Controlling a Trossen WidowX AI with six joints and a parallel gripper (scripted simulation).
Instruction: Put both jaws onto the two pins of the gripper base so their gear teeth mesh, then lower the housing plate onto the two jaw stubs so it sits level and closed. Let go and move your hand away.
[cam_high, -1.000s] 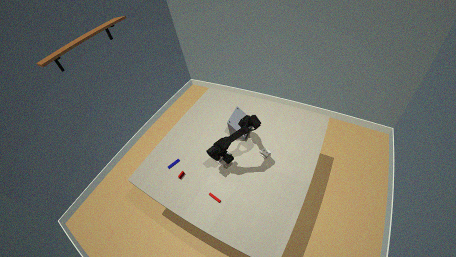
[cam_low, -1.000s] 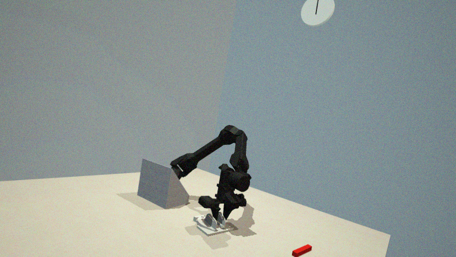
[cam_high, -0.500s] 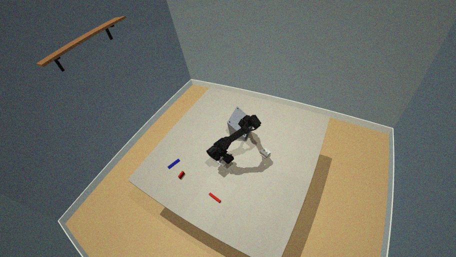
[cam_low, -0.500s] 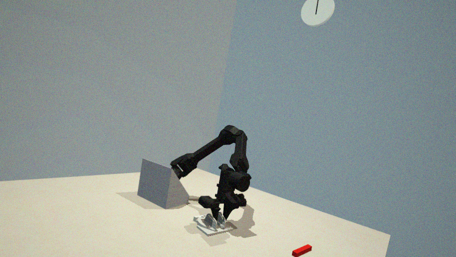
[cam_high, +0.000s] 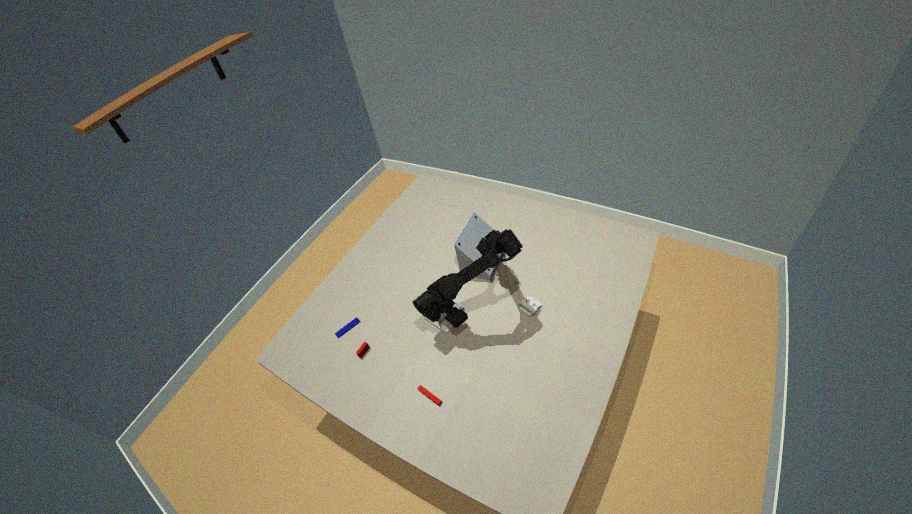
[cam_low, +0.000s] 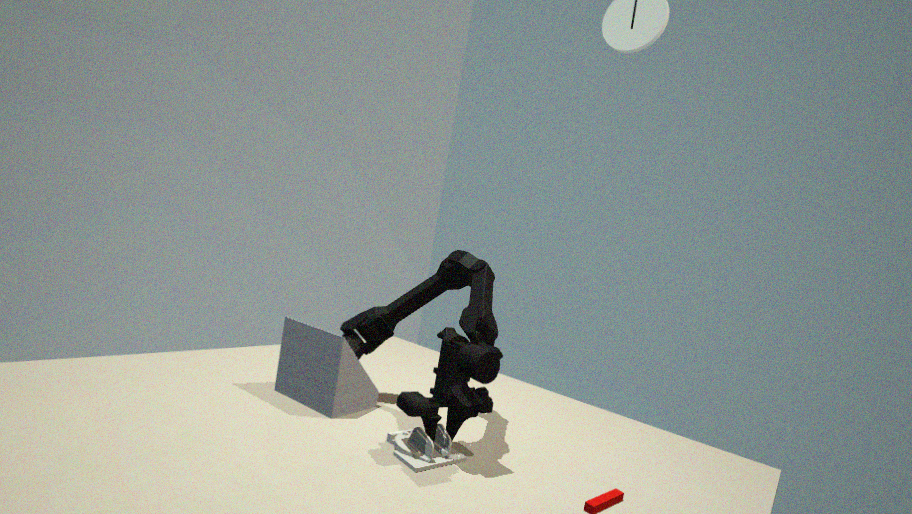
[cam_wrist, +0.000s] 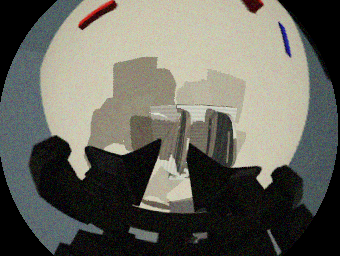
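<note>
The white gripper base (cam_low: 421, 466) (cam_wrist: 199, 114) lies on the table beneath my arm in the exterior view; the top view mostly hides it. Two greyish jaws stand on edge over it, side by side. My gripper (cam_low: 441, 436) (cam_wrist: 173, 144) is shut on one jaw (cam_low: 442, 441) (cam_wrist: 183, 131), low over the base. The other jaw (cam_low: 420, 441) (cam_wrist: 223, 139) stands beside the fingers, free of them. Pins, gear teeth and the held jaw's seat are too hidden to tell. A small white piece, seemingly the housing plate (cam_high: 532, 304), lies apart on the table in the top view.
A grey wedge block (cam_high: 473, 236) (cam_low: 307, 367) stands beside the arm's foot. A blue bar (cam_high: 347, 327) (cam_wrist: 285, 40), a short red block (cam_high: 362, 349) and a long red bar (cam_high: 429, 395) (cam_low: 603, 501) (cam_wrist: 97, 15) lie farther off on the table (cam_high: 523, 408).
</note>
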